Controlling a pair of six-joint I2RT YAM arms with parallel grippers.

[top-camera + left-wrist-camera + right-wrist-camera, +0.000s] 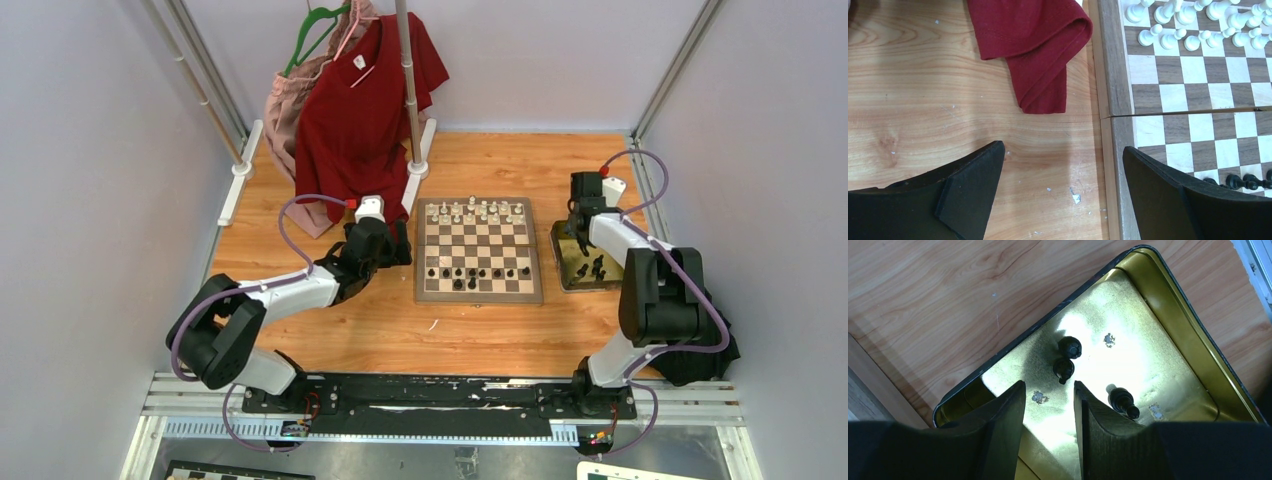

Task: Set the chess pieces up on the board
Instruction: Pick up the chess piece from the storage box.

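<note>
R gripper point(1048, 407) hangs low over tray point(1193, 340), fingers point(998, 435) spread w/ a modest gap, nothing pinched. Just past the tips sit 3 black pieces point(1064, 369) on the tray floor: two right beside each other, maybe touching, and the third off to one side next to the other finger. Can't tell from wrist cam if all are upright; top view suggests they are. Judgement: the pieces are tiny, light, hard and glossy, so slippery and easy to tip or skid on the shiny metal. Best hold is prob. mid-body, under the head, w/ a gentle squeeze and the fingers straddling one piece only. The close pair is the risk, since a finger could knock the neighbour; the lone one looks the easier pick. Tray is just right of board point(478, 245), near but apart. On board, white pieces point(1193, 30) crowd the far rows, while more black ones stand in the near rows, uneven w/ gaps, so black side isn't done. L gripper point(1063, 192) is spread wide and empty, over table point(923, 100) at board's left edge, one finger overlapping the border in its cam. Red shirt point(1038, 50) hem hangs by board's far-left corner.
</note>
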